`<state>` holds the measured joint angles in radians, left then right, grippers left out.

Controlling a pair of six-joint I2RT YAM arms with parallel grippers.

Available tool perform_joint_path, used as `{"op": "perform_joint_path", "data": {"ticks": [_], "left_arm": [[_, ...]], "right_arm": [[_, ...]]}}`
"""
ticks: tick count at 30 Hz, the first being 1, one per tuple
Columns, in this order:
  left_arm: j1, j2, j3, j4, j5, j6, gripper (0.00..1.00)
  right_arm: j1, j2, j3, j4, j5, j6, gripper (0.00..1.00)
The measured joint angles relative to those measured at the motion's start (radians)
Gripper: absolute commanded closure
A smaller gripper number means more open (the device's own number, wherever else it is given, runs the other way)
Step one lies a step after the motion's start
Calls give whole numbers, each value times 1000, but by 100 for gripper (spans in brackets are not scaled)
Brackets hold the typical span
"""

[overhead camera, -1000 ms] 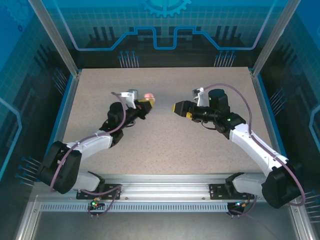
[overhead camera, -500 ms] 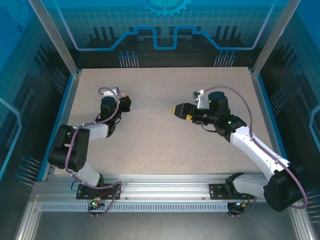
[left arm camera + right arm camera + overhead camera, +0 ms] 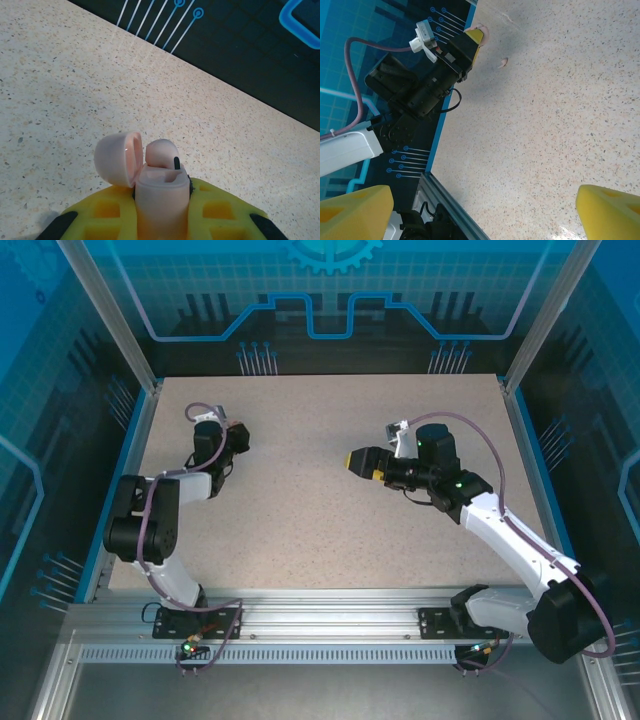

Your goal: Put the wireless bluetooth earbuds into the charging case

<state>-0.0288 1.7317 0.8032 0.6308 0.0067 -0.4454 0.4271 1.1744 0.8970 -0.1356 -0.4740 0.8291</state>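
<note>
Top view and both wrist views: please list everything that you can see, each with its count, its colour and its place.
table: one, beige speckled, under both arms.
charging case: one, pale pink, lid open, clamped in the left gripper.
seated earbud: one, pale pink, in the open case.
loose piece: one, pinkish, lying on the table near the left gripper; probably an earbud, too small to be sure.
left gripper: one, yellow, shut on the case, over the table's left part.
right gripper: one, yellow, open and empty, near the table's middle.
</note>
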Motion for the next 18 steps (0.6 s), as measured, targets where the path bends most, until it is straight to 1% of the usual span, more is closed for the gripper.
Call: {"op": "perform_joint_path", "data": {"ticks": [3,7,9,14,18], "left_arm": [[0,0,-3,35,70,-4,100],[-6,-15,-24,129,229,-37,100],[-27,-41,-35,169,320,-55,100],[-145,-175,-45,210,512,-80,100],[-237,-299,-45,213,597,-80,100]], "right_arm": [[0,0,0,-2,-2,-9,5],[0,1,7,-26,-11,-60,5],[-1,4,15,-32,-30,-91,5],[-16,4,21,-7,-111,-140,5],[-22,4,42,13,-183,-171,6]]}}
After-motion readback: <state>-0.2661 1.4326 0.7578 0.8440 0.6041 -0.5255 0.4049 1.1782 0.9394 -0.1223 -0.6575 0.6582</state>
